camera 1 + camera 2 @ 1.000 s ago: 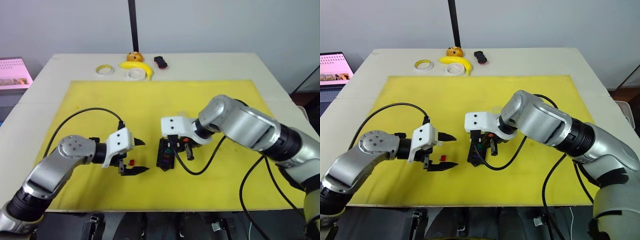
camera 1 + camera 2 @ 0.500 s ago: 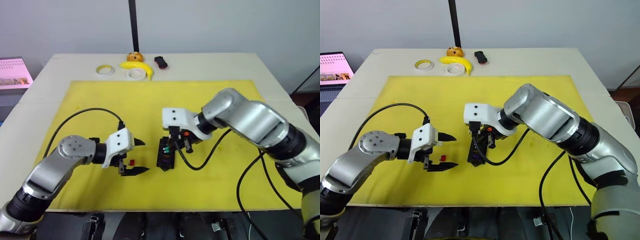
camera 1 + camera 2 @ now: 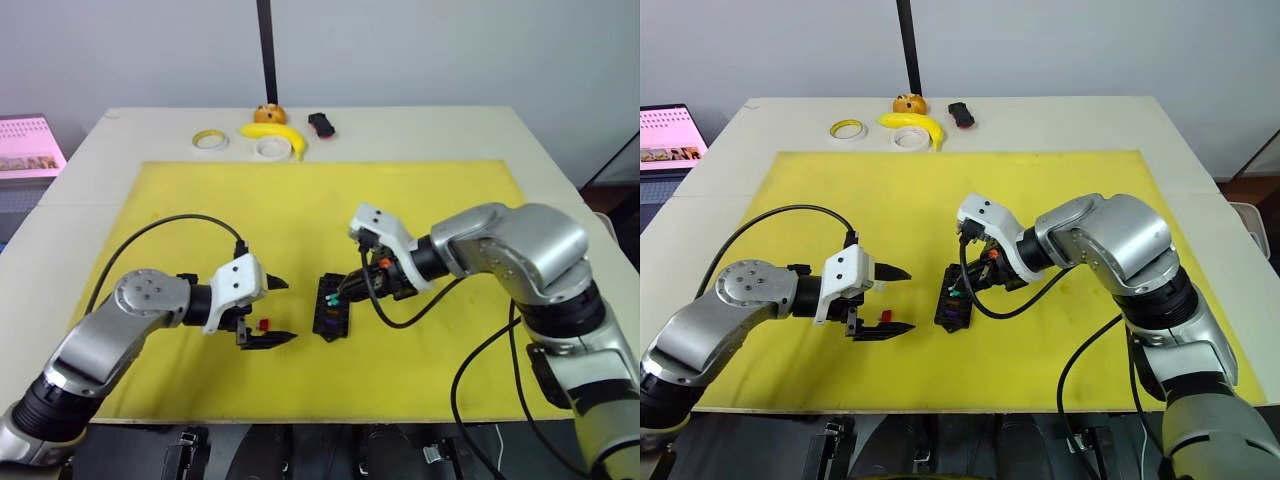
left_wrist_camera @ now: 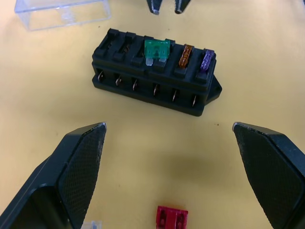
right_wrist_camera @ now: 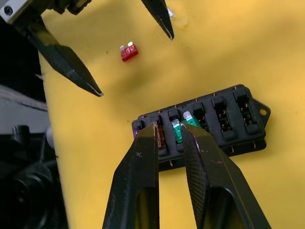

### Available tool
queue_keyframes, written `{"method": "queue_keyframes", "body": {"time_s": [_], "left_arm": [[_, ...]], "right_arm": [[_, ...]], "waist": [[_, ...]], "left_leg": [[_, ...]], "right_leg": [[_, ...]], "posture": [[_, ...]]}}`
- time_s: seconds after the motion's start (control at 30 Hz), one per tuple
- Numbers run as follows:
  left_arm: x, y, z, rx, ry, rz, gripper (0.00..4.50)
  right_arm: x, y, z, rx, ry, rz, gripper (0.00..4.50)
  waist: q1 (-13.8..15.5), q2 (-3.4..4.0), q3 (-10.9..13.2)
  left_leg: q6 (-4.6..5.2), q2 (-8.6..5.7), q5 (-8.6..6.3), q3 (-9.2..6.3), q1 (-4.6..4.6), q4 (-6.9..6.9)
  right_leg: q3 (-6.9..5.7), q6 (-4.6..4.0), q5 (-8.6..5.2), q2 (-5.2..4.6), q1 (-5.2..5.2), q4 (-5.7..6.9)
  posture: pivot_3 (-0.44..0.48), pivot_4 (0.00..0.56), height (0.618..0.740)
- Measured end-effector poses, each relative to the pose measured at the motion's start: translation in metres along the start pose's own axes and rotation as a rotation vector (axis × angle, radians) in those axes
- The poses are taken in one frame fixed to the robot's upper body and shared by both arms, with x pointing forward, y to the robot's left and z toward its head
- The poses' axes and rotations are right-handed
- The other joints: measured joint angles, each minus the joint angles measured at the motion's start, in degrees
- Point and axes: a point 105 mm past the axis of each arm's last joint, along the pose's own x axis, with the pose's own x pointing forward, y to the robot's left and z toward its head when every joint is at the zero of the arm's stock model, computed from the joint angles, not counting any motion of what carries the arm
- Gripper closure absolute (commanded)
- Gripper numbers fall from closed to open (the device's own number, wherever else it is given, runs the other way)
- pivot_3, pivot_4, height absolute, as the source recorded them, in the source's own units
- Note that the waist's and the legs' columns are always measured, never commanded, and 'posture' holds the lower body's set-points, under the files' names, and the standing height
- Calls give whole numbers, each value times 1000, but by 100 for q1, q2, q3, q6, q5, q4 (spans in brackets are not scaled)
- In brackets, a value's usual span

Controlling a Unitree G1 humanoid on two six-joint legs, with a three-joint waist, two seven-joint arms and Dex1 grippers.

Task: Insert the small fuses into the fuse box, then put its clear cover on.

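We saw the small black plastic fuse box (image 4: 155, 81) lying near the middle of the yellow mat (image 3: 420, 390), its long axis running roughly from six to twelve o'clock in the head views. Two slots at one end were filled: a purple blade fuse (image 4: 207, 60) in the end slot, an orange-brown one (image 4: 186, 55) next, while a green fuse (image 4: 156, 51) lay on its side on top of the box, not inserted; the other four slots looked empty. The right gripper (image 5: 172, 128) hung just over that green fuse with its black fingers drawn close together, almost touching, and we judged it to be holding nothing. The left gripper (image 3: 272, 312) sat at about nine o'clock from the box, spread wide, with the small red blade fuse (image 4: 171, 217) lying flat on the mat between its fingers (image 4: 78, 167). So we judged the left arm nearer for the next pick: the red fuse lay directly within its open span, while the box was just beyond it. The transparent rectangular plastic cover (image 4: 62, 12) rested on the mat just past the box, apart from it.
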Motion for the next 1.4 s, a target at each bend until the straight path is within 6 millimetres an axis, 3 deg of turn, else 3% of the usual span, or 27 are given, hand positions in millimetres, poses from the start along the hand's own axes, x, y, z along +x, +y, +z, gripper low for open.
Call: {"method": "queue_keyframes", "body": {"time_s": [0.17, 0.7, 1.17, 1.27, 1.4], "left_arm": [[0, 1, 1, 4, 0, -4, 0], [1, 3, 1, 16, 1, 4, 0], [2, 1, 0, 8, -2, 4, 0], [2, 2, 0, 10, -1, 5, 0], [2, 2, 0, 16, 0, 10, 0]], "right_arm": [[6, -10, -8, 79, 11, -24, 3606], [15, -11, -16, 170, 34, -19, 3606], [19, -11, -12, 208, 35, -18, 3606], [20, -11, -12, 210, 39, -23, 4481], [20, -10, -10, 202, 44, -23, 4481]], "waist": [[-2, 0, 0], [-8, 0, 0], [-7, 0, 0], [-9, 0, 0], [-8, 0, 0]], "left_leg": [[0, 0, 0, 0, 0, 0], [0, 2, 0, 0, 0, 0], [0, 3, 0, 0, 0, 0], [1, 3, 0, 0, 0, 0], [1, 3, 0, 0, 0, 0]], "right_leg": [[0, 0, 0, 0, 0, 0], [0, 0, 0, 2, 0, 0], [0, 0, 0, 2, 0, 0], [0, 0, 0, 2, 0, 0], [0, 0, 0, 2, 0, 0]], "posture": [[0, 150, 740], [0, 150, 740], [0, 150, 740], [0, 150, 740], [0, 150, 740]]}}
